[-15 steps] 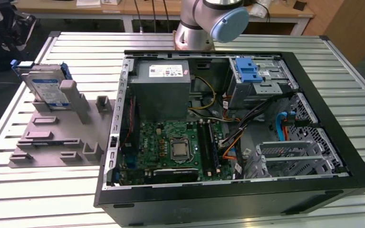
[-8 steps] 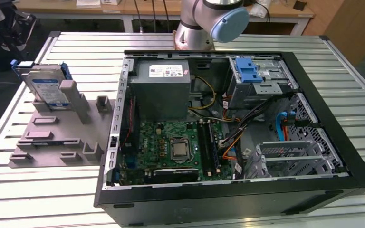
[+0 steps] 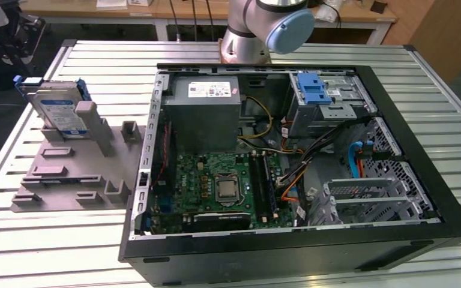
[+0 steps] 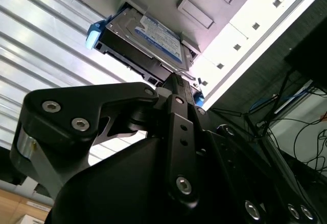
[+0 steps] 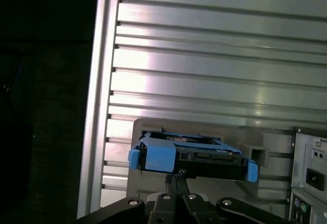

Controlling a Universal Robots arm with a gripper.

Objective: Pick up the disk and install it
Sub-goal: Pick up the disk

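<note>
The disk (image 3: pixel 60 111), silver with a blue-and-white label and a blue carrier frame, stands tilted on edge in a grey stand (image 3: pixel 70 174) at the exterior view's left. In both wrist views the disk (image 4: pixel 153 38) (image 5: pixel 191 155) lies just beyond my gripper (image 5: pixel 176 177) (image 4: pixel 176 78). The dark fingers meet at their tips, shut with nothing between them, short of the disk's near edge. Whether they touch the disk is unclear.
An open computer case (image 3: pixel 422 150) lies on the slatted metal table (image 3: pixel 54 252), showing a motherboard (image 3: pixel 218 189), a grey power supply (image 3: pixel 206 111) and a drive cage (image 3: pixel 338 105) with a blue latch (image 3: pixel 314 90). The arm's base (image 3: pixel 254 30) stands behind the case.
</note>
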